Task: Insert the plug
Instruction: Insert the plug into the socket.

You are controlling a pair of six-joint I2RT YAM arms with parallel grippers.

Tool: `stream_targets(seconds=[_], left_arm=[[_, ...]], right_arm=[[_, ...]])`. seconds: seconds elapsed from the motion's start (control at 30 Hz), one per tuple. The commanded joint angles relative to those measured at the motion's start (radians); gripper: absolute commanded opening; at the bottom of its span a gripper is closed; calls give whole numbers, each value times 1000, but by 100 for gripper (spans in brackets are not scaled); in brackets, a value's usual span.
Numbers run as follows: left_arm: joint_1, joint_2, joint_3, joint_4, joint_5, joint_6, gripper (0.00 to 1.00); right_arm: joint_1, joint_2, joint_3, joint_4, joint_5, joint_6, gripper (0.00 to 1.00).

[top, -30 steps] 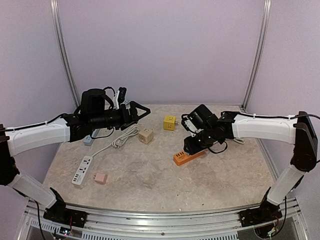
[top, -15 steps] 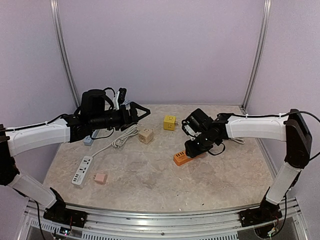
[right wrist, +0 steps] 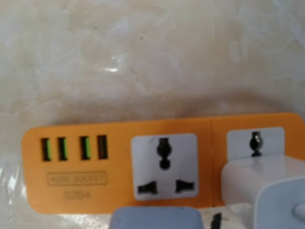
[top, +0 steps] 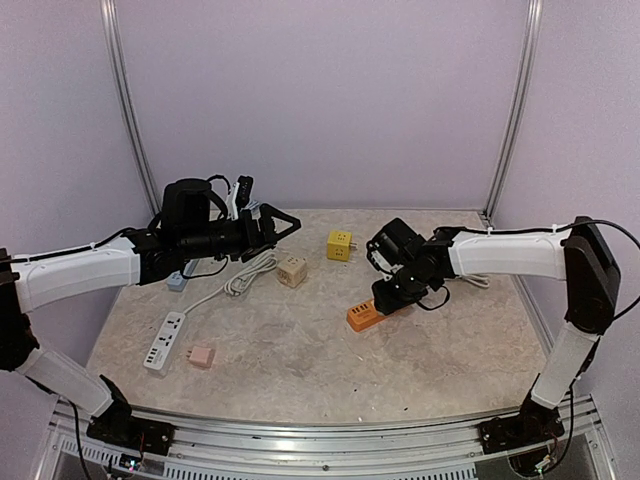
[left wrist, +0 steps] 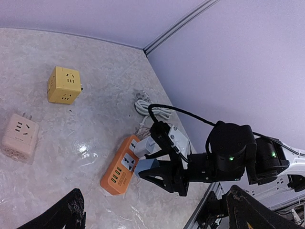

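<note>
- At 9 o'clock of the table (top: 300, 390), seen from the top: white power strip (top: 163, 340); pink cube adapter (top: 202, 356) just beside it at 4 o'clock; small blue adapter (top: 177, 281) at 12 o'clock of that strip, under the left arm.
- Above these: left gripper (top: 282, 222), spread wide, gripping nothing; held over the table, pointing toward 3 o'clock.
- Below its tip: coiled white cable (top: 250, 272); beige cube adapter (top: 291, 271) near the coil at 3 o'clock; yellow cube adapter (top: 339, 245) at 1 o'clock of the beige one, apart from it.
- At 3 o'clock of the table's centre: orange power strip (top: 365, 316), lying flat, long axis running 8 to 2 o'clock; four USB ports at the 8 o'clock end, two sockets beyond them.
- Over the strip's 2 o'clock end: right gripper (top: 392, 290), clenched on a blue-grey plug; white plug at the end socket, covering its lower holes, upper hole showing in the right wrist view; neighbouring socket bare; fully seated or only resting, cannot tell.
</note>
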Motion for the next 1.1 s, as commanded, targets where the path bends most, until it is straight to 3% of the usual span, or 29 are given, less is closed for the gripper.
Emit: stream_targets(seconds=[0.0,1.07], left_arm=[[1,-13,-9,19,11,-5,99],[-12,17,32,21,28,2,99]], right_arm=[[-15,12,15,30,18,-5,0],[-47,91,60,22,1,-30,2]])
